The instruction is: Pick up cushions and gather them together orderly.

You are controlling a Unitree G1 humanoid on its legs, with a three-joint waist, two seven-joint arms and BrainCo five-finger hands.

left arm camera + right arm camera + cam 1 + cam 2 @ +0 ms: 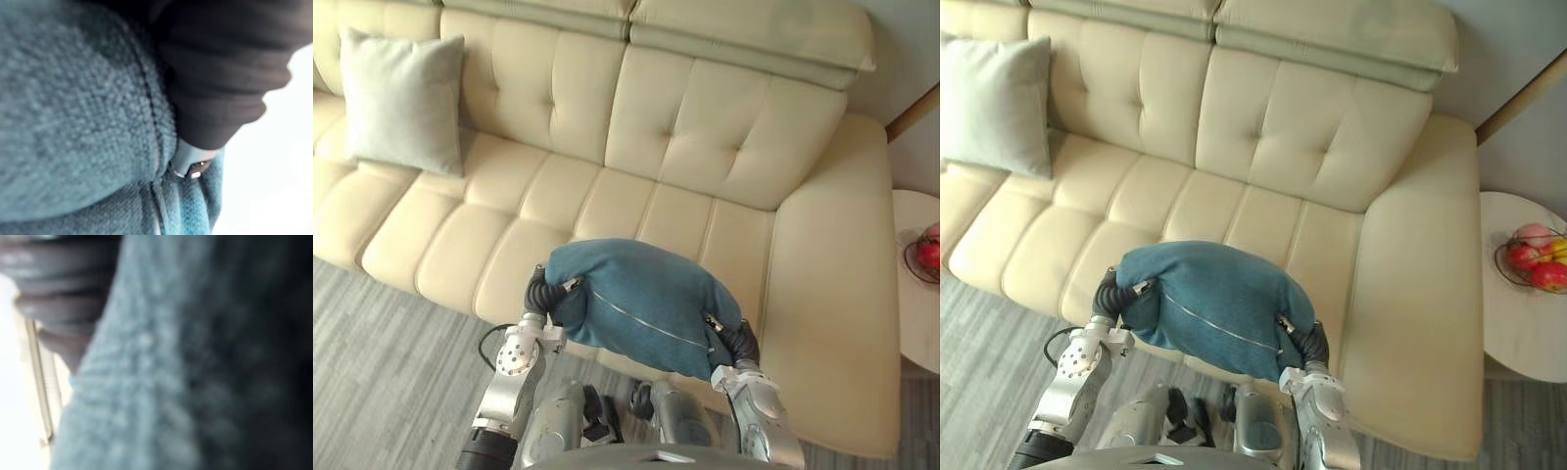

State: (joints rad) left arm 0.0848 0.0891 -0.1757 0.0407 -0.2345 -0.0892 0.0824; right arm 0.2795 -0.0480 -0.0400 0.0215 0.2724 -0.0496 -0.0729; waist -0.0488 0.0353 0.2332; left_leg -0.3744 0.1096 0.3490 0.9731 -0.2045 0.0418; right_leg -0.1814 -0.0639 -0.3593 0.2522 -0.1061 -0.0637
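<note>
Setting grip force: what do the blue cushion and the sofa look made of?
Blue cushion: soft knitted or fleecy fabric, matte; the left wrist view shows a nubby pile. Sofa: cream leather or faux leather, smooth with a slight sheen and tufted seams; which one, I cannot tell.

A cream leather sofa (1263,211) with button-tufted back panels and padded seat sections runs across the room. Two plump headrests (1332,39) top its back, and a broad armrest (1420,294) closes the right end. In front lies a grey streaked floor (989,372). Just beside the armrest stands a round white side table (1518,333) bearing a dark wire bowl (1500,262) of red and yellow fruit. Behind is a pale wall (1518,39), crossed by a slanted wooden strip (1523,93).
</note>
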